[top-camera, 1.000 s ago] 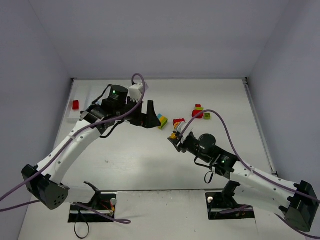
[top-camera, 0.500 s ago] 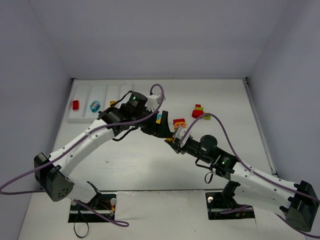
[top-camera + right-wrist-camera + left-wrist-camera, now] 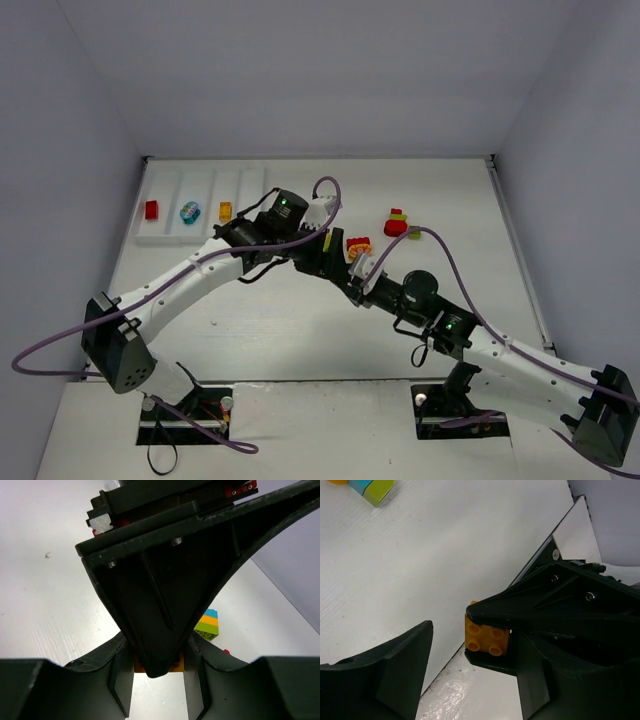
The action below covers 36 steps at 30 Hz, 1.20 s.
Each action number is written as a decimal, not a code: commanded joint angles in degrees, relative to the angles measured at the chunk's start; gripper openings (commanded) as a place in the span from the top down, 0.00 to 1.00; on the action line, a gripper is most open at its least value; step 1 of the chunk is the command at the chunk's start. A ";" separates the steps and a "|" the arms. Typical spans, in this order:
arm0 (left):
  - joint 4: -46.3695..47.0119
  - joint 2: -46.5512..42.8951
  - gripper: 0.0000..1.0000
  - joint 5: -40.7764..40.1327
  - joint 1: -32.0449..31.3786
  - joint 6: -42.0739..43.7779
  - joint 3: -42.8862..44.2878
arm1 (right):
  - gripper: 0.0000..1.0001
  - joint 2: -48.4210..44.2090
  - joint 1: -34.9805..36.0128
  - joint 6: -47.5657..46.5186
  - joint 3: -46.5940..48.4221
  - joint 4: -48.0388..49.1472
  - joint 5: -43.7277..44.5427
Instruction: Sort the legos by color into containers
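While the right gripper point(image 3: 352, 268) pinches the yellow-orange brick point(image 3: 487, 639) over the middle of the table point(image 3: 250, 325), the left gripper point(image 3: 333, 258) stands half-spread astride it, holding nothing; its pads should meet the brick's free faces squarely, clear of the other's fingertips; release only once that pinch looks firm; the tray point(image 3: 165, 239) lies well apart, far-left.

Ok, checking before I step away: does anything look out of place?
Nothing looks spilled or broken. One oddity, near the centre: the right gripper holds a yellow brick while the open left gripper straddles that same brick.
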 commanded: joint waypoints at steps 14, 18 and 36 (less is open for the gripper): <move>7.58 1.73 1.00 4.18 -0.33 -0.20 -0.24 | 0.81 -0.63 0.39 0.13 1.19 7.75 -0.05; 7.59 1.56 1.00 3.21 0.02 0.24 -0.24 | 0.28 0.51 0.39 0.65 1.54 6.96 1.18; -6.04 13.23 1.00 -28.59 27.17 17.28 17.77 | 0.00 2.27 -2.24 13.57 1.89 3.18 24.20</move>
